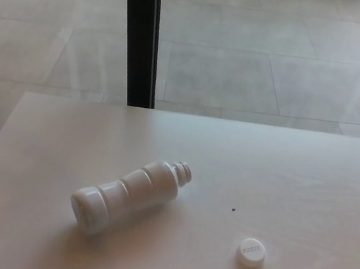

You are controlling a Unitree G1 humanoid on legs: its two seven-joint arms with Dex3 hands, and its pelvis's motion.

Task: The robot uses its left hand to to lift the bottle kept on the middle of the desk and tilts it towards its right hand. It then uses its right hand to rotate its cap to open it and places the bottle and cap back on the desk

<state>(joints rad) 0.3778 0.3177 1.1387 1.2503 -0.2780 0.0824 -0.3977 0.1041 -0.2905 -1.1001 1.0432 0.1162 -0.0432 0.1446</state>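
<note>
The bottle [129,193] is looking like smooth white plastic, shining a little. The cap [251,251] is looking like the same white plastic. The desk [294,176] is showing pale wood with a soft sheen. The floor [244,50] is looking like smooth, pale tiles.

Pale wood-grain tabletop [308,171] fills lower half, w/ tiny dark speck [233,209] right of centre. Beyond far edge: light grey tiled floor [244,50], faint grout lines. Black vertical post [141,36] stands upper left. Soft, even light.
</note>
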